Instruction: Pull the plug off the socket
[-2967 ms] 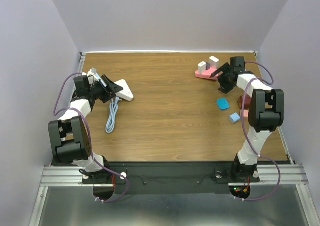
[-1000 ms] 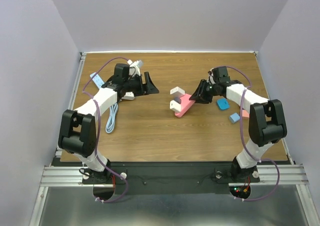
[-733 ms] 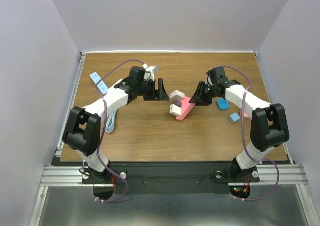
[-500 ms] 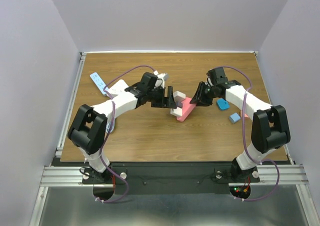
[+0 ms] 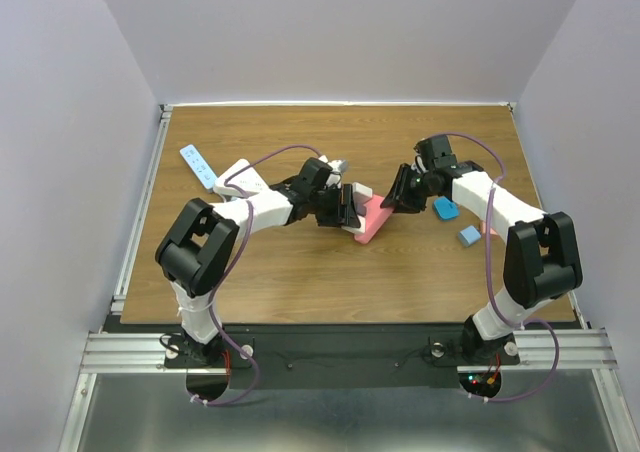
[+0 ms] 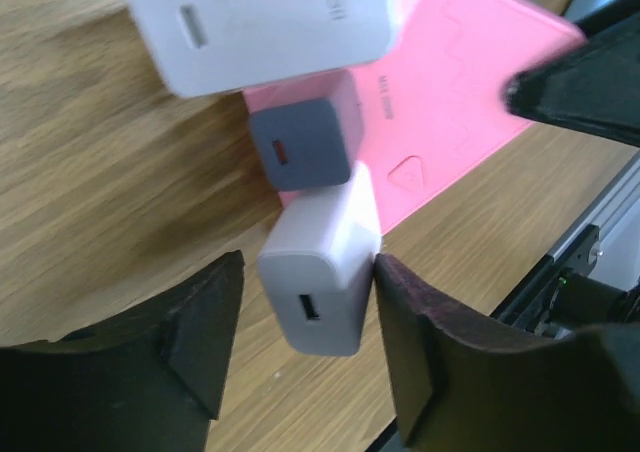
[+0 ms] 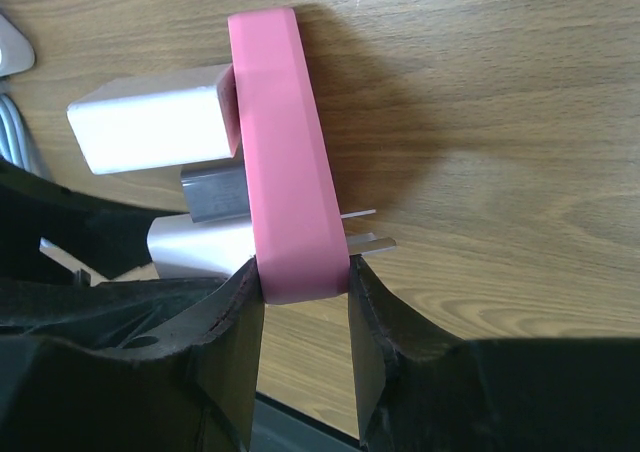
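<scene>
- Top external view: a slim white-and-blue strip (image 5: 197, 165) lies near the far-left corner of the bench (image 5: 300, 282). A white power strip (image 5: 243, 177) sits just to its right.
- The left gripper (image 5: 346, 208) is at about mid-bench, against the left end of the pink socket board (image 5: 374, 218).
- Left wrist view: the jaws are spread and flank the small white plug (image 6: 318, 272). One finger (image 6: 415, 352) touches the plug's side. The other finger (image 6: 205, 337) stands just off it, with a sliver of wood showing between.
- The plug sits in the socket board at its near edge, directly between the left jaws. A grey plug (image 6: 305, 144) is seated just beside it, and a larger white plug (image 6: 260, 22) sits beyond that.
- The socket board lies diagonally, slightly right of the bench's centre and about midway between the far and near edges.
- Right wrist view: the right gripper (image 7: 300, 272) has its jaws pressed onto the end of the socket board, one finger on each face. The board shows edge-on here.
- Thin metal prongs (image 7: 368, 240) project from the board's back face, just beside one right finger.
- A blue block (image 5: 445, 208) lies just right of the right gripper. A second blue block (image 5: 469, 236) lies nearer the right edge.
</scene>
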Robot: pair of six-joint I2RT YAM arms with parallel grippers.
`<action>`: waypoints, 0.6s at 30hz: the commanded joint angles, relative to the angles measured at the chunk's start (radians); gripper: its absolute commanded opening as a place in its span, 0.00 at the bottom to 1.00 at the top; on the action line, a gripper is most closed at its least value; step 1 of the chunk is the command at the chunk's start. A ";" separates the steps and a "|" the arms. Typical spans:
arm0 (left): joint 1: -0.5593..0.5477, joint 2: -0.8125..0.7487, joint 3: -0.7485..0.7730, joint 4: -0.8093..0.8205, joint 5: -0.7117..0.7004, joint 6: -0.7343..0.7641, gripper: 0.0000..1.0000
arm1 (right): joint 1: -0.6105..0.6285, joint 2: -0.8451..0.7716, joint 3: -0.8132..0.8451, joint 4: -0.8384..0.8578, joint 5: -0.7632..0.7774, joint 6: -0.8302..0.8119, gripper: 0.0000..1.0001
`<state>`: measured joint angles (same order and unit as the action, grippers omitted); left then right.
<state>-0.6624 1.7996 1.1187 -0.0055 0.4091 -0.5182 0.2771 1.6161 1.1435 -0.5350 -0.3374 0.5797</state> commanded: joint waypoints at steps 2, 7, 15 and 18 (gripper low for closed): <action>-0.017 -0.009 -0.016 0.113 -0.029 -0.043 0.43 | 0.007 -0.036 -0.013 -0.014 -0.009 -0.038 0.00; -0.025 -0.039 -0.023 0.140 -0.030 -0.081 0.05 | 0.005 -0.047 -0.019 -0.014 -0.005 -0.038 0.21; -0.034 -0.091 -0.066 0.167 -0.093 -0.190 0.00 | 0.005 -0.093 -0.022 -0.014 0.044 -0.004 0.83; -0.037 -0.112 -0.109 0.226 -0.104 -0.264 0.00 | 0.005 -0.127 -0.054 -0.002 0.089 0.029 0.86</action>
<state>-0.6930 1.7638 1.0500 0.1429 0.3462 -0.6922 0.2764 1.5597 1.1255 -0.5507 -0.3069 0.5789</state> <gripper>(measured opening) 0.424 0.854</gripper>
